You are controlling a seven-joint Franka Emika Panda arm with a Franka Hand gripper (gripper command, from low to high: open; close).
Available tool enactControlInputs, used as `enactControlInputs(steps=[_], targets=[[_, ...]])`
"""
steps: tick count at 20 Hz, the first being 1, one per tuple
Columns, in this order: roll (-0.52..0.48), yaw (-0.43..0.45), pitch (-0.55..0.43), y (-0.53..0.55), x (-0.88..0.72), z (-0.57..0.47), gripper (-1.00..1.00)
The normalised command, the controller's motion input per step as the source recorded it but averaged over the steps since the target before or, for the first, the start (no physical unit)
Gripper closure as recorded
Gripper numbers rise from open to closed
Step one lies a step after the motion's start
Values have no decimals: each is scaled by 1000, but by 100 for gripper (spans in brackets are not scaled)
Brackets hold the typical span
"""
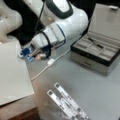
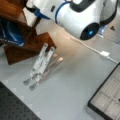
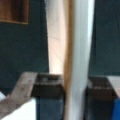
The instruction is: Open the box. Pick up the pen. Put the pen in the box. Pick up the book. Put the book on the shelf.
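In a front view the box [image 1: 90, 61] stands open at the right, lid up, and the pen [image 1: 96, 43] lies in one of its grey compartments. The white book [image 1: 12, 72] is held at the left, at the pale top of the shelf [image 1: 17, 110]. My gripper [image 1: 27, 54] is at the book's right edge. In the wrist view my gripper [image 3: 73, 87] is shut on the book [image 3: 80, 50], whose white edge runs upright between the dark fingers [image 3: 47, 87]. The shelf's brown wood [image 2: 32, 45] and a corner of the box [image 2: 107, 100] also show; there the gripper is hidden.
A white cable [image 1: 50, 62] runs across the grey table between the shelf and the box, its plug [image 2: 105, 53] near the box. Perforated metal brackets [image 1: 66, 102] lie at the front, beside the shelf [image 2: 40, 65]. A black perforated mat [image 2: 12, 107] fills one corner.
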Motion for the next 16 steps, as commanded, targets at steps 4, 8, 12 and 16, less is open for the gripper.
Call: enactControlInputs(steps=[4, 8, 12, 16], targets=[[63, 334, 13, -200, -306, 89, -100], [40, 312, 21, -178, -300, 80, -100], [25, 304, 24, -121, -294, 92, -100], [26, 288, 31, -70, -268, 100, -100]])
